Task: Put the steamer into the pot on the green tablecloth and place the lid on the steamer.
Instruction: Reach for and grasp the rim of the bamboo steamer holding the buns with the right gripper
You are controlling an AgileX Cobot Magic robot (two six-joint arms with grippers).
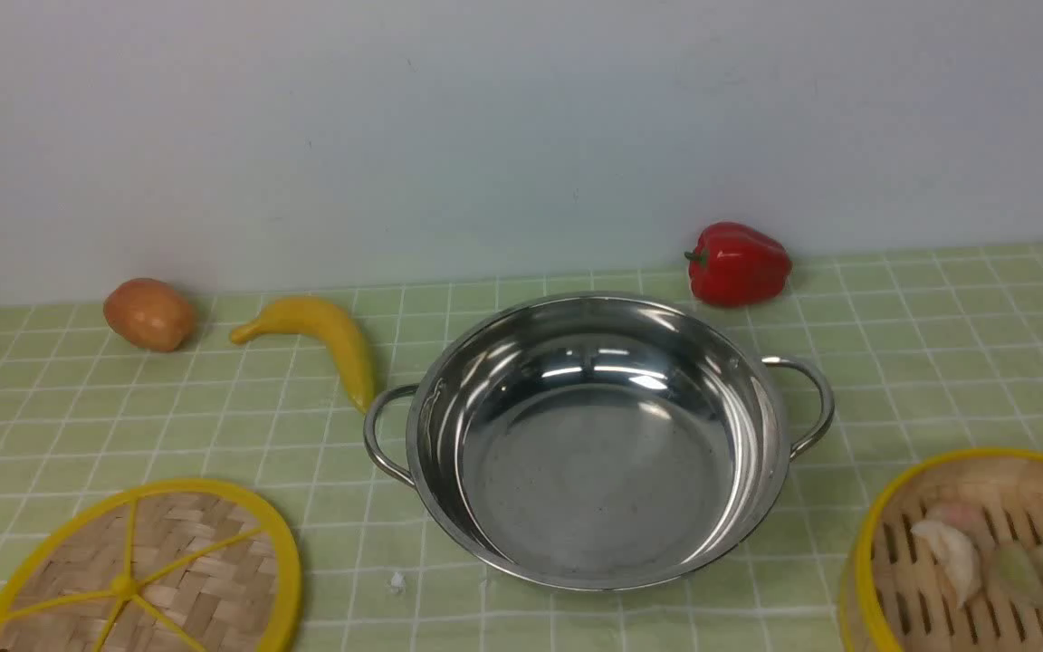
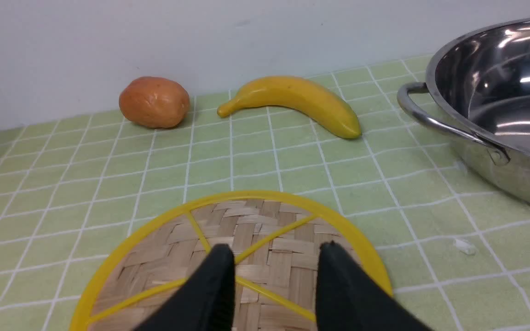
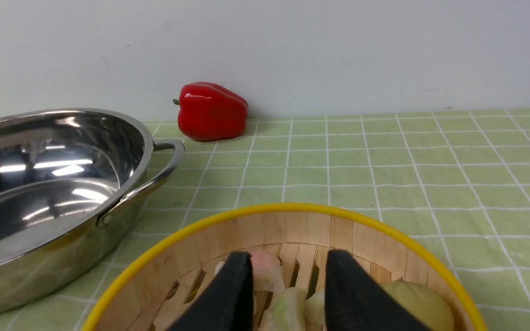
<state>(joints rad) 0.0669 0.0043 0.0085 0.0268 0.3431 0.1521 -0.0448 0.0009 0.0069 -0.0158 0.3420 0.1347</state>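
In the front view, the pot (image 1: 594, 489) is seen empty at the middle of the tablecloth (image 1: 938, 344). The lid (image 1: 177, 561) lies flat near its left side and the steamer (image 1: 983, 453) stands near its right side, both cut off by the frame's lower edge. A banana (image 1: 322, 335) and a pepper (image 1: 739, 263) are set toward the far wall, and no arm is shown. Neither step is judged done, and the first one, grasping the steamer, is taken to be in hand. In the left wrist view, the left jaws are seen narrowly parted and empty over the lid (image 2: 265, 230), close to its hub. Whether the weave is touched cannot be told. In the right wrist view, the right jaws are seen parted and empty above the inside of the steamer (image 3: 292, 230), where dumplings (image 3: 426, 299) lie on the slats. The next move is judged to call for the right jaws to be set astride the steamer's wall and closed on it. The basket would then be lifted level, so that nothing is spilled, and lowered centred inside the pot (image 3: 39, 193), with the lid left until then. The jaws are shown by the wrist views alone, and the whole layout by the front view alone.
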